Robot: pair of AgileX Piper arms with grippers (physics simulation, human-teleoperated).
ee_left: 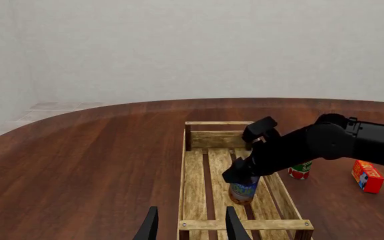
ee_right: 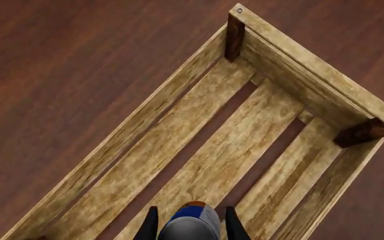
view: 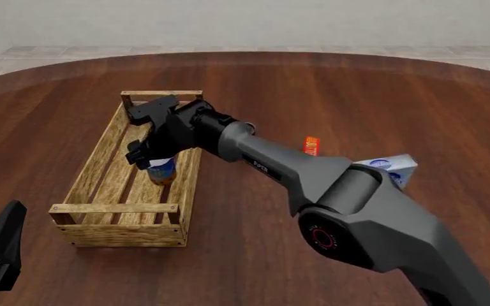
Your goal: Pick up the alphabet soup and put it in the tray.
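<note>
The alphabet soup (view: 163,171), a can with a blue label and an orange-yellow lower band, stands upright inside the tray (view: 117,208), about mid-length, near its right rail. My right gripper (view: 150,158) reaches over the tray and is open around the can's top. The right wrist view shows the can's silver top (ee_right: 190,226) between the two fingers, above the tray's slats (ee_right: 225,150). The left wrist view shows the same open gripper around the can (ee_left: 243,191) in the tray (ee_left: 182,185). My left gripper (ee_left: 190,229) is open and empty, near the tray's front end.
A small red and green can (ee_left: 300,170) and an orange-red box (ee_left: 367,176) stand on the table right of the tray. A blue-and-white box (view: 390,169) lies behind my right arm, with the red box (view: 311,145) beside it.
</note>
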